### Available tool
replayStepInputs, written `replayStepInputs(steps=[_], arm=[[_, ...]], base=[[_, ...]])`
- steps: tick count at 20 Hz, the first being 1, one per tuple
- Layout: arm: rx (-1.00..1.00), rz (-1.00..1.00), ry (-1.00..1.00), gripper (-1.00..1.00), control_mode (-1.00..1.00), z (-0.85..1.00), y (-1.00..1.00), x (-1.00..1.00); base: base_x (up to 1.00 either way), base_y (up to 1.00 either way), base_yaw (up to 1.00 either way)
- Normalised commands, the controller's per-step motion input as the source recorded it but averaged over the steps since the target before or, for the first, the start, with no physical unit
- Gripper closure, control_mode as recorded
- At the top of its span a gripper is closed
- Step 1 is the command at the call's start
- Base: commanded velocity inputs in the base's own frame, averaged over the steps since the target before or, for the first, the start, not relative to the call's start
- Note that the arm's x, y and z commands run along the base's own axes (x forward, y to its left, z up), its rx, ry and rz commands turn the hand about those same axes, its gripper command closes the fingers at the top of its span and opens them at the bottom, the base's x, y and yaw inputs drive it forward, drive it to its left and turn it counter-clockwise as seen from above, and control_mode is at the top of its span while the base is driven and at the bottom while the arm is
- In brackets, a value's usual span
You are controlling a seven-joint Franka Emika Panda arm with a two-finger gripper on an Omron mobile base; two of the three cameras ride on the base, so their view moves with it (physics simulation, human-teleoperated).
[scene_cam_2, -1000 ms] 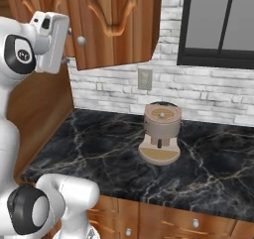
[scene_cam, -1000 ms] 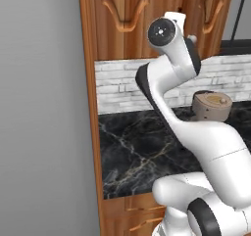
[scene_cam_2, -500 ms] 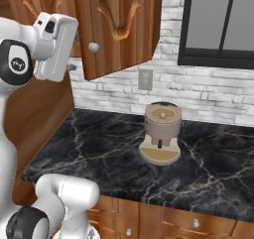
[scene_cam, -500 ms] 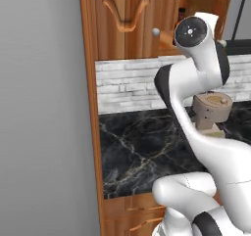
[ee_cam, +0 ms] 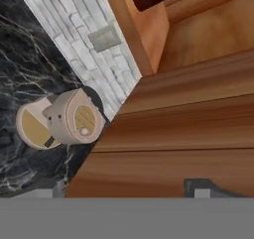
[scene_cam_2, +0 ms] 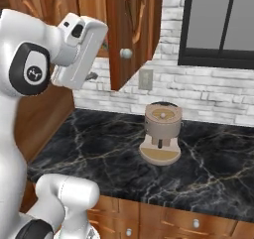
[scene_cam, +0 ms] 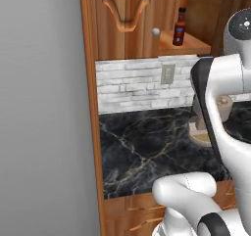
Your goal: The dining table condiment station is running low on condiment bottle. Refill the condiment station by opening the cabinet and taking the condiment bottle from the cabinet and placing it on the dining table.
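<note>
Standing upright on the open cabinet [scene_cam: 125, 22] shelf, the condiment bottle [scene_cam: 180, 27].

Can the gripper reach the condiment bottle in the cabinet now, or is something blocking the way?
Probably yes. One cabinet door is swung open, so the condiment bottle stands exposed on the shelf. The open gripper sits close against the door, but it is already on the door's inner side, with the way to the bottle open.

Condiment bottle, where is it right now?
In the left base view the condiment bottle stands upright on the bottom shelf of the open cabinet, upper right, just right of the closed door's round silver knob.
</note>
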Motion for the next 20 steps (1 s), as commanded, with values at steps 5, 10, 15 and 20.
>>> replayStepInputs(steps=[5, 10, 15, 20], arm=[[0.11, -0.02, 0.05, -1.00, -1.00, -0.08, -1.00, -0.06], [0.08, 0.00, 0.01, -1.00, -1.00, -0.01, -0.92, 0.00], [0.00, 0.00, -0.02, -1.00, -1.00, 0.02, 0.12, -0.22], [-0.01, 0.00, -0.01, -1.00, -1.00, 0.12, 0.85, -0.32]], base=[[0.00, 0.00, 0.00], [0.00, 0.00, 0.00], [0.00, 0.00, 0.00], [0.00, 0.00, 0.00]])
